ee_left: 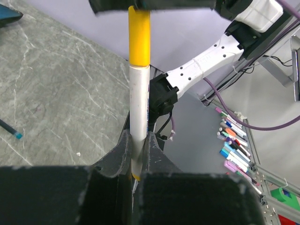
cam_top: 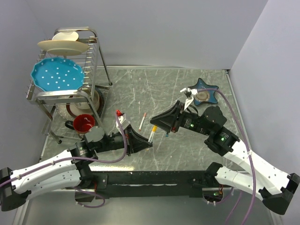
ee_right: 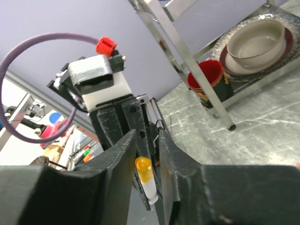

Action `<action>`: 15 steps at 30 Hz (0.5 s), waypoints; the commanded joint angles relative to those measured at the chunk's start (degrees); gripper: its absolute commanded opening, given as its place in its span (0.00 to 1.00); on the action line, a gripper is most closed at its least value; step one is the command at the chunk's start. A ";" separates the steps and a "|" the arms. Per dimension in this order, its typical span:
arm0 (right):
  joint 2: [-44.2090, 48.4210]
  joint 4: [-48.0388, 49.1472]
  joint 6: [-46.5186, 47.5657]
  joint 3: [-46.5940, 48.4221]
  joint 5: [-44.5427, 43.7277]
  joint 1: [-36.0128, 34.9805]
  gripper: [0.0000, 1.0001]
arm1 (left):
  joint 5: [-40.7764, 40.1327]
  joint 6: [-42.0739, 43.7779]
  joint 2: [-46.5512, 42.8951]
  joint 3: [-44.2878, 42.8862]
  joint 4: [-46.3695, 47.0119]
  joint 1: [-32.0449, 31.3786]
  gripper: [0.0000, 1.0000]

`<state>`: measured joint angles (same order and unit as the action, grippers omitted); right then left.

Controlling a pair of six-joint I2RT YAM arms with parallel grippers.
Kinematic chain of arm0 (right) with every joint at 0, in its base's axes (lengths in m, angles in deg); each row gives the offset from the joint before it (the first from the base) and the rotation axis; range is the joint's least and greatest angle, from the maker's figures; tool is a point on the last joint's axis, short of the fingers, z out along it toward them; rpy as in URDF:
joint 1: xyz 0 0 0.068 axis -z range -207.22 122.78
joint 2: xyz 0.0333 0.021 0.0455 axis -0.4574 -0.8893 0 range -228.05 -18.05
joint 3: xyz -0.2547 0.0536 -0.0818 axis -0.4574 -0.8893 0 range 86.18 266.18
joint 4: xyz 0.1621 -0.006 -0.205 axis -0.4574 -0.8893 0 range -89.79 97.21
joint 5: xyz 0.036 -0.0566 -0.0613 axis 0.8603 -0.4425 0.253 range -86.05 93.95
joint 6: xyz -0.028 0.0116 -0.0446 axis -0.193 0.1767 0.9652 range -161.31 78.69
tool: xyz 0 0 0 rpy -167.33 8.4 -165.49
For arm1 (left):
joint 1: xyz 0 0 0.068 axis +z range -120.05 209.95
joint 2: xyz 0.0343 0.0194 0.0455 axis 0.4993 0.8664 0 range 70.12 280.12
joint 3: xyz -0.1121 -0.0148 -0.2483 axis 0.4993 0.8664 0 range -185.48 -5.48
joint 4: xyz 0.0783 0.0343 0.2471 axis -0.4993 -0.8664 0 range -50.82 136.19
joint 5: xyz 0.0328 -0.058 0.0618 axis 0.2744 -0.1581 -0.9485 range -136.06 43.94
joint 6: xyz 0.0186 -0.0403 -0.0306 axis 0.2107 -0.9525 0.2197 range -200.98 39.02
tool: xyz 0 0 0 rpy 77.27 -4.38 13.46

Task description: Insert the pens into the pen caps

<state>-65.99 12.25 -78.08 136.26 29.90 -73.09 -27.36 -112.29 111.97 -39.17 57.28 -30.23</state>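
The left gripper (ee_left: 138, 143) is clamped on a white-barrelled pen (ee_left: 139, 103), which stands upright in its jaws. The 2 fingers of the right gripper (ee_right: 147, 137) flank the yellow-orange cap (ee_right: 143, 168) on the pen's top end. I cannot tell whether they pinch it.

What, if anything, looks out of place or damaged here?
Nothing stands out. The left pincer grips a pen whose yellow cap sits between the fingers of the right pincer; another pen lies loose on the table.

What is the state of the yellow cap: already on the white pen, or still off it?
On. The yellow cap sits flush on the upper end of the white pen, no gap between them.
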 commanded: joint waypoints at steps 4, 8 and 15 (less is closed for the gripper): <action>3.56 6.82 -1.98 -6.40 -2.84 -3.79 0.33 | 1.69 -0.42 1.57 -0.05 6.31 0.07 0.01; 4.61 6.48 -1.90 -7.98 -3.54 -4.49 0.12 | 2.83 -0.59 3.50 -1.64 6.83 0.07 0.01; 6.63 5.51 -1.28 -9.83 -2.66 -5.37 0.00 | 2.05 -0.42 5.53 -3.04 7.45 0.07 0.01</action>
<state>-60.88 15.25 -79.04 126.84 26.03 -77.13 -25.53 -113.16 116.89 -39.02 61.04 -30.14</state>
